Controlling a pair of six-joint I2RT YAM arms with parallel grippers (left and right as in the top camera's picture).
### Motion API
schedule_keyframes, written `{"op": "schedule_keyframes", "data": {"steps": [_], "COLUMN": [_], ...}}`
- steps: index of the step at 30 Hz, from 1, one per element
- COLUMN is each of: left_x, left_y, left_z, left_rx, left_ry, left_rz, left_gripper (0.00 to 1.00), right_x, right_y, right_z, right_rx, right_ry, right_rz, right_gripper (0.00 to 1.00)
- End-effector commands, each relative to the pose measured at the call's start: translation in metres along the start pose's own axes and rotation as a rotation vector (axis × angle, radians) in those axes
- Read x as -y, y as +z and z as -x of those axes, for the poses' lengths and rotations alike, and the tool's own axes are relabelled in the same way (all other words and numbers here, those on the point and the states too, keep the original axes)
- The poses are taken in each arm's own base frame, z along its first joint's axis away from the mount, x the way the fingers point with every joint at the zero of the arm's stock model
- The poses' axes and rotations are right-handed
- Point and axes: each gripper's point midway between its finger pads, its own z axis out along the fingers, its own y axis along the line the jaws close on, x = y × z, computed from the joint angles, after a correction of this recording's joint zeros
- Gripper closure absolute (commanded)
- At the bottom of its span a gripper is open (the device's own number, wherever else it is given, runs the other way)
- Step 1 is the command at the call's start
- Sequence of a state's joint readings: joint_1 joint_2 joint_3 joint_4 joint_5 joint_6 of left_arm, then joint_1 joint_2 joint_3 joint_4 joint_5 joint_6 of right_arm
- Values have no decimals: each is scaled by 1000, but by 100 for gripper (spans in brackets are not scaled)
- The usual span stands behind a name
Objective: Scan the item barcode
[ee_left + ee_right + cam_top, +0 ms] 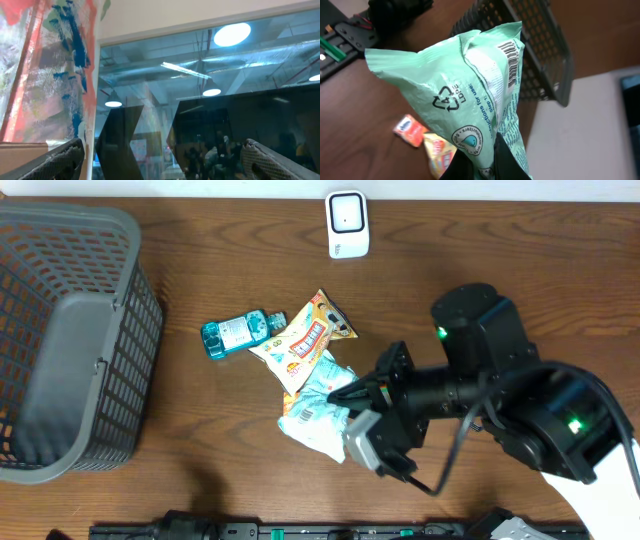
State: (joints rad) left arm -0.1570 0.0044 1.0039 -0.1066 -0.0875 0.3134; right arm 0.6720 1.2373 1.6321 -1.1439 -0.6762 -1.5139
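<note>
Right gripper (485, 167) was clamped on the mint bag (465, 95), barcode (510, 59) at its far end; scanner (347, 225) sat well off across the desk (500, 240). Left gripper (162, 160) gaped wide, facing away.

The basket (70, 350) sits at the left end of the worktop (200, 440). The scanner (347, 224) stands at the back edge, near the middle. Toward the centre the bottle (240, 333) lies just left of the snack packet (310, 335), touching it. The pouch (315, 418) is just in front of that packet, its right end pinched in the right end effector (347, 392), whose arm reaches in from the right.
</note>
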Motion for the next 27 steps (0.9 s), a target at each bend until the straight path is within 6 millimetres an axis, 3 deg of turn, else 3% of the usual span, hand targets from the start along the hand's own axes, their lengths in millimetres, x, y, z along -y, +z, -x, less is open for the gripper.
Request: {"op": "schedule_keyframes", "data": {"steps": [1, 10, 16, 22, 27], "left_x": [2, 11, 18, 24, 38], "left_y": [4, 16, 20, 34, 37], "left_z": [-5, -33, -58, -111, -174], "left_rx": [8, 39, 5, -138, -358], "left_ry": [-3, -7, -7, 13, 52], "left_rz": [3, 12, 3, 16, -21], "left_gripper": [1, 1, 1, 1, 1], "right_x": [-1, -14, -38, -31, -18], "right_y": [-15, -40, -38, -25, -5], "right_z": [25, 51, 44, 4, -62], "right_rx": [71, 109, 85, -101, -365], "right_ry": [-135, -181, -39, 276, 672], "right_rz": [-38, -69, 29, 33, -40], "right_gripper": [99, 99, 99, 99, 99]}}
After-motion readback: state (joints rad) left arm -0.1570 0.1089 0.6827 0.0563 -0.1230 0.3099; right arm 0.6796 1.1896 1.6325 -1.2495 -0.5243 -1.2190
